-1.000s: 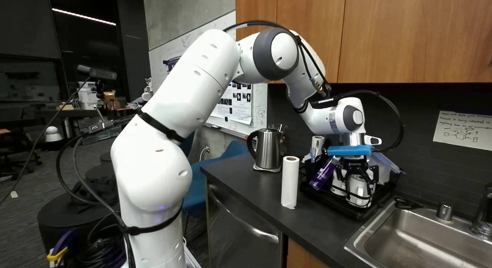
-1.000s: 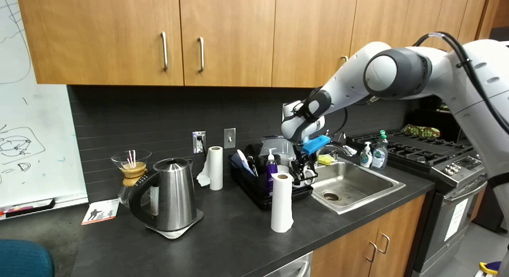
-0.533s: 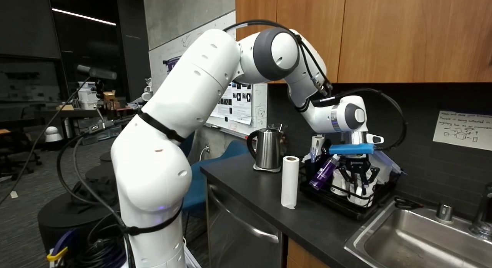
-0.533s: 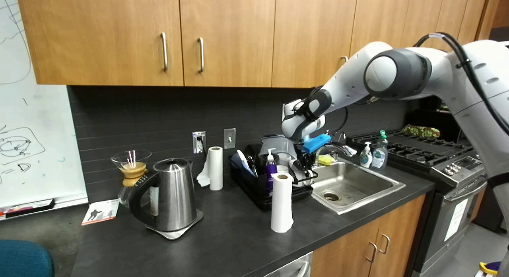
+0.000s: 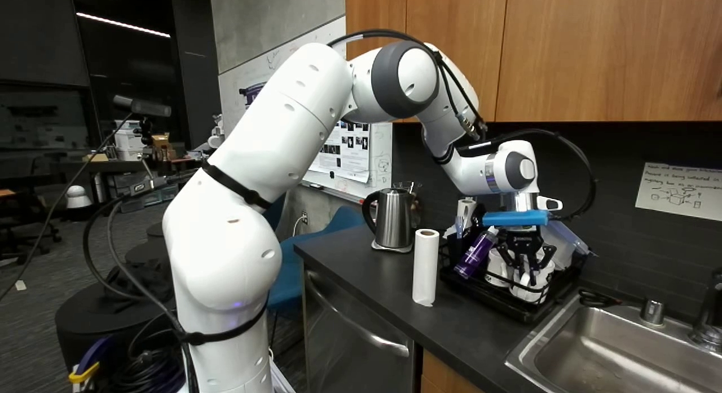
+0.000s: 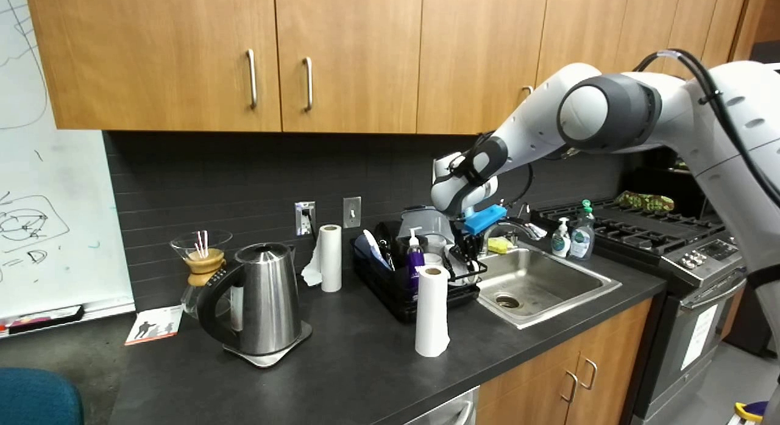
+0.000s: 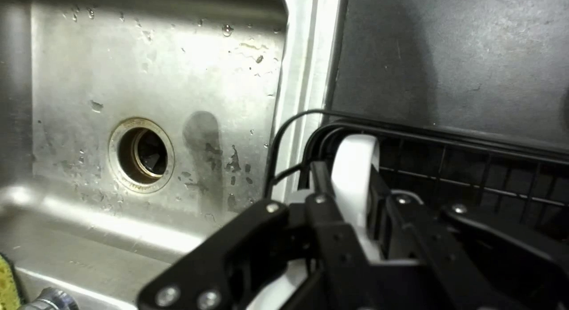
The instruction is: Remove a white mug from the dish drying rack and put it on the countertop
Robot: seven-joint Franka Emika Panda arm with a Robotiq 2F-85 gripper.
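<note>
Evidently the handle (image 7: 355, 163) is the chosen hold: the gripper (image 7: 347, 172) is closed on the loop, one finger each side, holding the white mug (image 5: 542, 277) by it. The mug sits inside the dish drying rack (image 5: 488, 296), at its corner beside the steel sink (image 5: 609, 348); the rack's wire hems its body, which probably makes the slim handle the easier catch. Whether it rests mouth-down I cannot tell. Lifting straight up should free it before any carry to the countertop (image 6: 347, 376) beside the rack; the paper-towel roll (image 6: 431, 315) between the rack and the counter's front edge invites a knock if passed low.
</note>
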